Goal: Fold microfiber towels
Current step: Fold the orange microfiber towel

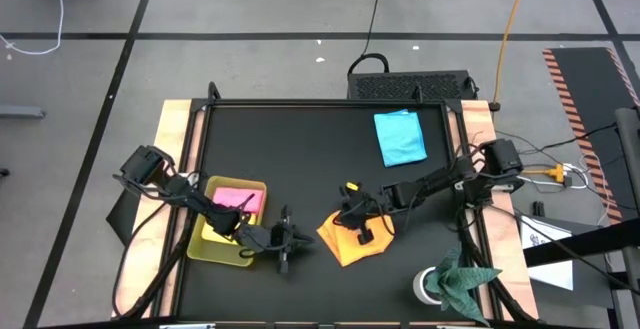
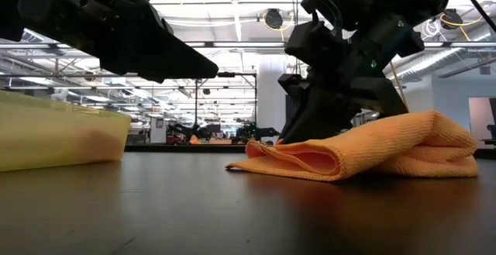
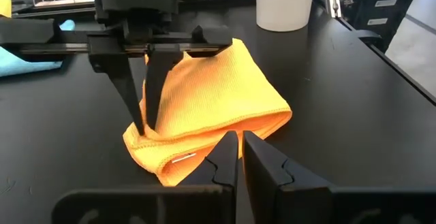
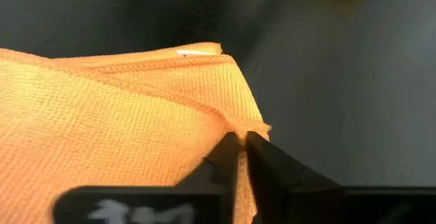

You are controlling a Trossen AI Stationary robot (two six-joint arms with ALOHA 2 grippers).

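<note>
The soft orange microfiber towel (image 1: 352, 241), half folded, is pinched at a corner by the clenched right tool (image 4: 240, 139); edges should be aligned before release. The left tool (image 3: 240, 142) is clenched empty nearby.

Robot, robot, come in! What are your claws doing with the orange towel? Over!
Right gripper shut on orange towel corner. Left gripper shut, empty, beside it. Nothing in the way.

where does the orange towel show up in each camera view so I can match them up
High view: orange towel low centre, under the right gripper.
Low view: right of centre, folded on the table.
Left wrist view: centre, beyond the left gripper.
Right wrist view: fills the left, corner pinched.
Shared landmark: the right gripper on the towel.
</note>
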